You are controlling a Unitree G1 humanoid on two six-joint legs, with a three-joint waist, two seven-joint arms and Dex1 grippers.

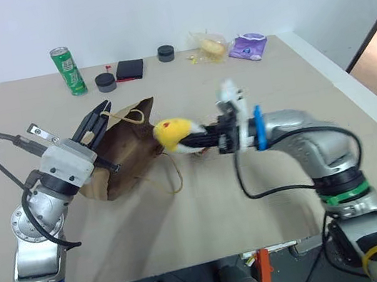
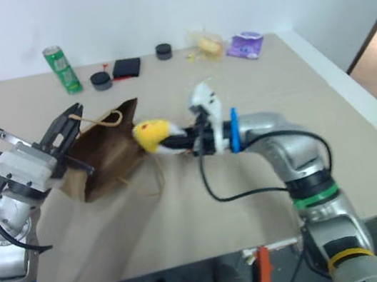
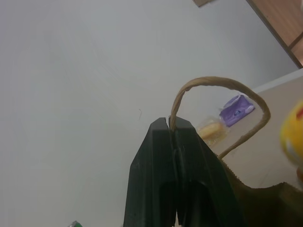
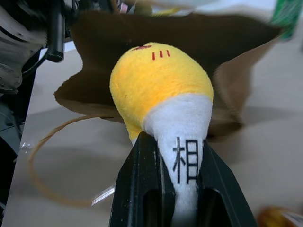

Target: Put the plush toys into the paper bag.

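Note:
The brown paper bag [image 1: 122,152] lies on its side left of the table's middle, its mouth turned to the right. My left gripper [image 1: 96,121] is shut on one twisted loop handle [image 3: 222,85] and holds the bag's top edge up. My right gripper [image 4: 175,146] is shut on the white lower half of a yellow-and-white egg-shaped plush toy [image 1: 175,134]. It holds the toy level above the table, yellow end toward the bag. That end sits just in front of the dark bag mouth [image 4: 199,38]. The bag's second handle [image 1: 170,180] trails loose on the table.
Along the table's back edge stand a green can [image 1: 69,71], two black round lids [image 1: 105,82] [image 1: 166,53], a black flat case [image 1: 129,70], a yellowish item in clear wrap [image 1: 212,46] and a purple pouch [image 1: 248,46]. The table's right edge [image 1: 353,84] drops to the floor.

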